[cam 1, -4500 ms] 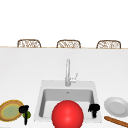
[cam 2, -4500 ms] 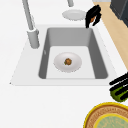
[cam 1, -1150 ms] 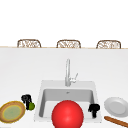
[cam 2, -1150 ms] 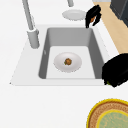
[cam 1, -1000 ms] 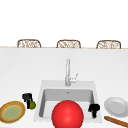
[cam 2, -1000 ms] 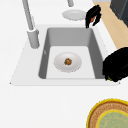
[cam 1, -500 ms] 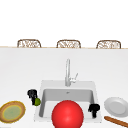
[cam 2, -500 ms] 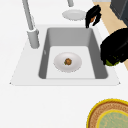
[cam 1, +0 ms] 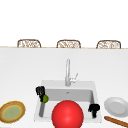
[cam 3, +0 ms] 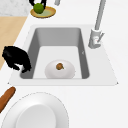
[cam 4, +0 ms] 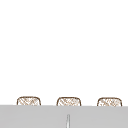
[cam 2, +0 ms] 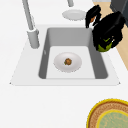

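Note:
My left hand (cam 1: 40,90) hovers over the left edge of the sink (cam 1: 51,84), its fingers curled round a green lime (cam 1: 45,98). From the left side the same hand (cam 2: 108,28) hangs above the sink's front rim with the lime (cam 2: 103,47) under it. The right side view has this hand (cam 3: 37,2) and lime (cam 3: 39,7) at the far end. My right hand (cam 1: 94,108) sits at the sink's front right corner, fingers curled and holding nothing that I can see; it is also there as the right hand (cam 3: 16,59) on the rim.
A white bowl (cam 2: 67,62) with a small brown item (cam 2: 67,61) lies in the basin. A red ball (cam 1: 67,115) covers the sink's front. Left of the sink lies a yellow woven plate (cam 1: 12,112), right a white plate (cam 1: 116,106) and a brown stick (cam 1: 116,121). The faucet (cam 1: 67,72) stands behind.
My left hand has carried the lime from above the yellow plate rightward and up to the sink's left edge. The right hand has stayed put.

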Motion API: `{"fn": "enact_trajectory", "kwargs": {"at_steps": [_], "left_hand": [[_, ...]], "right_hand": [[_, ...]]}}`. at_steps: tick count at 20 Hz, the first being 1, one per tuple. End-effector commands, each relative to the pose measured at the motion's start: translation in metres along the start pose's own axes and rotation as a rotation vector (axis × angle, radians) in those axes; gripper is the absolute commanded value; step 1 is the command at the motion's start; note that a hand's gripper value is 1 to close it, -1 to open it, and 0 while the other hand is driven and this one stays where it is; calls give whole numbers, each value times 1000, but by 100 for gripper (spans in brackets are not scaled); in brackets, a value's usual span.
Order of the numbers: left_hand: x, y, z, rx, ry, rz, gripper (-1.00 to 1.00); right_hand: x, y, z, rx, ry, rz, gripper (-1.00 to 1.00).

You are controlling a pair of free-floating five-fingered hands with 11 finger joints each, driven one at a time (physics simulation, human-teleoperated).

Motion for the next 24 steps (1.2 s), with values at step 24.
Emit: {"fn": "enact_trajectory", "kwargs": {"at_steps": [24], "left_hand": [[-44, -33, -201, 5, 22, -2, 100]], "right_hand": [[0, 0, 0, 0, 0, 0, 0]]}}
